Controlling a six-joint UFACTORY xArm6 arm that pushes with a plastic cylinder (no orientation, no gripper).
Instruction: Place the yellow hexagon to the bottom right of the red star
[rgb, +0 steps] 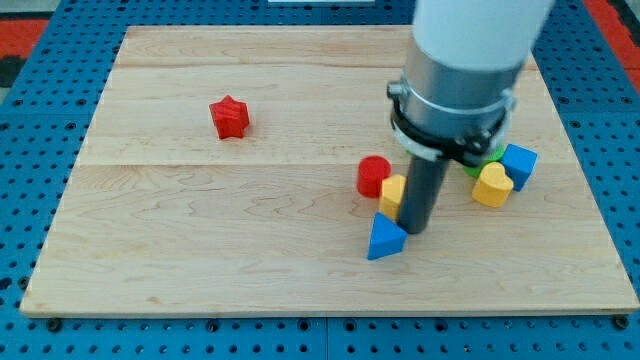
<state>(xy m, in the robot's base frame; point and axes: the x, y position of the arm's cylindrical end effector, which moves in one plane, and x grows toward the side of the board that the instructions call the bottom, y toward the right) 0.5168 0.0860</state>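
Camera view shows the approach step: the tip (416, 229) stands just right of the yellow hexagon (393, 192), probably touching it, far to the lower right of the red star (229, 117). The next move calls for pushing the hexagon left toward the star. No pincer exists here, so nothing is grasped.

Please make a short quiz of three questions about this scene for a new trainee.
1. True or false: my tip is touching the red star.
2. Which block lies nearest the view's bottom? A) red cylinder B) blue triangle C) yellow heart
3. Fill in: the yellow hexagon sits just to the view's ____ of the rod.

Key: 1 false; 2 B; 3 left.
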